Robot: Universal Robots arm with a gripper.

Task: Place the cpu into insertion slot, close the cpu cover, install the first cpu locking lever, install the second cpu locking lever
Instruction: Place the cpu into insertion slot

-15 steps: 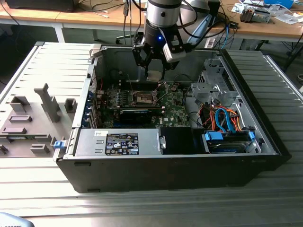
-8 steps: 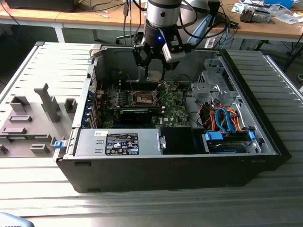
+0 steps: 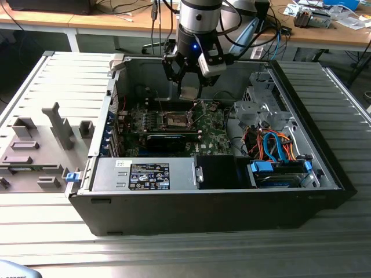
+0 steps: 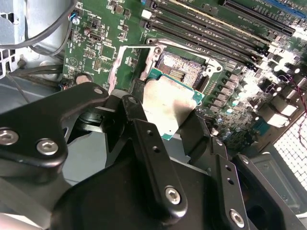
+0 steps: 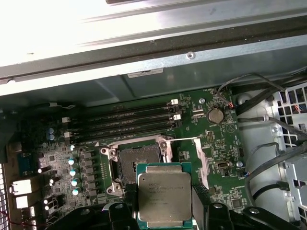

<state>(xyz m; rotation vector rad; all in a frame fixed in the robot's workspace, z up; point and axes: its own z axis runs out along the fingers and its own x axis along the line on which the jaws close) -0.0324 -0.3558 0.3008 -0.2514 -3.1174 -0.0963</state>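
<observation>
Fingers clamped on cpu edges — cpu between them, above open insertion slot.

legible text: none | printed label on metal power supply box, near side of case: print too small to read | cpu top, first wrist view: faint etched lines, unreadable

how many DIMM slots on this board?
4 DIMM slots in the first wrist view, parallel in one bank between the CPU socket and the case wall: first nearest the wall, second, third, fourth nearest the socket. A second bank, on the other side of the socket, is hidden in that view.
</observation>
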